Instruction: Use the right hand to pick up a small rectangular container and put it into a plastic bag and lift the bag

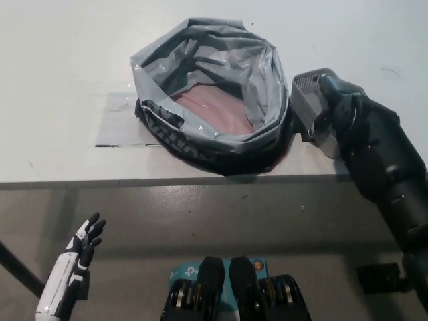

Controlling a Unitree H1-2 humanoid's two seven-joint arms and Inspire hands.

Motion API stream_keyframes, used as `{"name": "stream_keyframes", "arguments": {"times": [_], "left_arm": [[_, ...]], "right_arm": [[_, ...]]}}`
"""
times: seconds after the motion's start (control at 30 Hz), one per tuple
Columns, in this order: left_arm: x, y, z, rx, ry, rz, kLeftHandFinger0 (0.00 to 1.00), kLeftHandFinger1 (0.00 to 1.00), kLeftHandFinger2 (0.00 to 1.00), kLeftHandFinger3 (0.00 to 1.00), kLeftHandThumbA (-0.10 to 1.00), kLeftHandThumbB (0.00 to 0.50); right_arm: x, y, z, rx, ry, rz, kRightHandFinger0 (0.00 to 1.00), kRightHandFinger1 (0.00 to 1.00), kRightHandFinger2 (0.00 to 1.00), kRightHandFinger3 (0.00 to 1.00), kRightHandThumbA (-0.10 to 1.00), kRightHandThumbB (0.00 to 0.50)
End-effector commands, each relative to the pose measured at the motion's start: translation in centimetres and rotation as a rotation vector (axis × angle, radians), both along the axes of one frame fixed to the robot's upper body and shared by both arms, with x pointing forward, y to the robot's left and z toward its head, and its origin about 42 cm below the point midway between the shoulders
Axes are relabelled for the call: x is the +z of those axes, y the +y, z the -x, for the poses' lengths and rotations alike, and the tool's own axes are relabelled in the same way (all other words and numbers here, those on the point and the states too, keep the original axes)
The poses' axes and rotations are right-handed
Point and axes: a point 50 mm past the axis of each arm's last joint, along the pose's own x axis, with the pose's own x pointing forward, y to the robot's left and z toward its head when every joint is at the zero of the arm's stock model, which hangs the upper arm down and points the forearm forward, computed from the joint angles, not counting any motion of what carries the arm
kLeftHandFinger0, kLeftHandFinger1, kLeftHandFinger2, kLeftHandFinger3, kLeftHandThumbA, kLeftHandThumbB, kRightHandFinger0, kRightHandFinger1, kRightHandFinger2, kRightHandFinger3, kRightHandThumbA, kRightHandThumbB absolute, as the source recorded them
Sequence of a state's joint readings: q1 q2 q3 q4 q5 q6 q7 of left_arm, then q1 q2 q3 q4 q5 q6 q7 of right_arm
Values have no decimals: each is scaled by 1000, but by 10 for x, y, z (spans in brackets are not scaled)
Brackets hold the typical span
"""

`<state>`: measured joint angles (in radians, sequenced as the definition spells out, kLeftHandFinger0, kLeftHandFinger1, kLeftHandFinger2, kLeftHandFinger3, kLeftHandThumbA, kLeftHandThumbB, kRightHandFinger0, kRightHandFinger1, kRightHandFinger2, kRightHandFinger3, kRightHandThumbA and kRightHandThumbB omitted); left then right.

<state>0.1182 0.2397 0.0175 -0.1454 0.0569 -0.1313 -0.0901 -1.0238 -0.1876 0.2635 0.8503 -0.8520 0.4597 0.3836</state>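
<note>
On the white table (67, 67), just right of the open grey bag (207, 100), the black right hand (341, 110) is open against the small metal container (309, 100), tilted at the bag's rim. The container is not yet gripped; next it needs lifting over the rim and lowering inside. Down at lower left, the white left hand (83, 244) rests, fingers apart, over the grey floor (200, 214).
</note>
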Motion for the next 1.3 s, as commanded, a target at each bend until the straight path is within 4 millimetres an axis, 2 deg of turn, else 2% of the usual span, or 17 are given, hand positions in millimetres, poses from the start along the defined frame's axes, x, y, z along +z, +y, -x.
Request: {"name": "stream_keyframes", "arguments": {"times": [0.0, 0.1, 0.13, 0.2, 0.23, 0.27, 0.3, 0.37, 0.4, 0.47, 0.5, 0.73, 0.8, 0.9, 0.97, 1.07, 1.27], "left_arm": [[14, 2, -3, -16, -72, -24, 1000, 1000, 1000, 1000, 1000, 125], [14, 2, -4, -17, -78, -21, 1000, 1000, 1000, 1000, 1000, 115], [14, 2, -5, -17, -79, -23, 1000, 1000, 1000, 1000, 1000, 113], [15, 2, -5, -19, -83, -21, 1000, 1000, 1000, 1000, 1000, 111], [15, 2, -6, -18, -84, -22, 1000, 1000, 1000, 1000, 1000, 111], [15, 2, -6, -17, -83, -25, 1000, 1000, 1000, 1000, 1000, 119], [16, 2, -7, -17, -83, -29, 1000, 1000, 1000, 1000, 1000, 124], [17, 2, -7, -16, -84, -28, 1000, 1000, 1000, 1000, 1000, 124], [17, 2, -7, -16, -85, -27, 1000, 1000, 1000, 1000, 1000, 127], [17, 3, -7, -14, -87, -27, 1000, 1000, 1000, 1000, 1000, 128], [16, 4, -6, -15, -88, -26, 1000, 1000, 1000, 1000, 1000, 132], [17, 5, -9, -15, -93, -37, 1000, 1000, 1000, 1000, 1000, 114], [17, 5, -9, -17, -88, -39, 1000, 1000, 1000, 1000, 1000, 116], [15, 5, -7, -17, -80, -33, 1000, 1000, 1000, 1000, 1000, 123], [14, 5, -5, -16, -79, -32, 1000, 1000, 1000, 1000, 1000, 107], [11, 6, -1, -13, -67, -33, 1000, 1000, 1000, 1000, 1000, 103], [6, 9, 3, -1, -53, -27, 1000, 1000, 1000, 1000, 1000, 109]], "right_arm": [[-11, -4, -2, 27, 261, -47, 1000, 1000, 1000, 1000, 835, 343], [-12, -6, 0, 9, 199, -75, 720, 942, 1000, 1000, 548, 361], [-11, -7, 0, 2, 166, -75, 537, 702, 883, 1000, 471, 382], [-11, -7, 1, -5, 116, -33, 482, 633, 777, 1000, 428, 366], [-10, -7, 0, -7, 108, -29, 300, 460, 615, 1000, 403, 361], [-10, -6, 0, -10, 89, -15, 360, 644, 816, 1000, 373, 372], [-8, -6, 0, -13, 41, 22, 1000, 1000, 1000, 925, 309, 366], [-8, -6, 0, -15, 3, 41, 1000, 1000, 1000, 872, 238, 348], [-7, -6, 0, -25, -27, 30, 461, 518, 665, 977, 85, 300], [-7, -6, 0, -30, -68, 31, 76, 229, 389, 1000, 5, 228], [-8, -6, 0, -35, -106, 10, 32, 198, 347, 1000, 18, 199], [0, -12, -4, -73, -200, -133, 59, 257, 334, 991, -48, 224], [4, -18, -4, -82, -230, -216, 62, 278, 317, 543, -99, 223], [9, -28, -4, -104, -270, -376, 44, 347, 440, 296, -64, 221], [13, -33, -4, -135, -275, -484, 138, 433, 526, 364, -6, 225], [15, -38, -5, -169, -278, -613, 2, 361, 607, 550, 49, 227], [40, -50, -9, -165, -360, -913, 76, 509, 816, 632, 53, 277]]}}
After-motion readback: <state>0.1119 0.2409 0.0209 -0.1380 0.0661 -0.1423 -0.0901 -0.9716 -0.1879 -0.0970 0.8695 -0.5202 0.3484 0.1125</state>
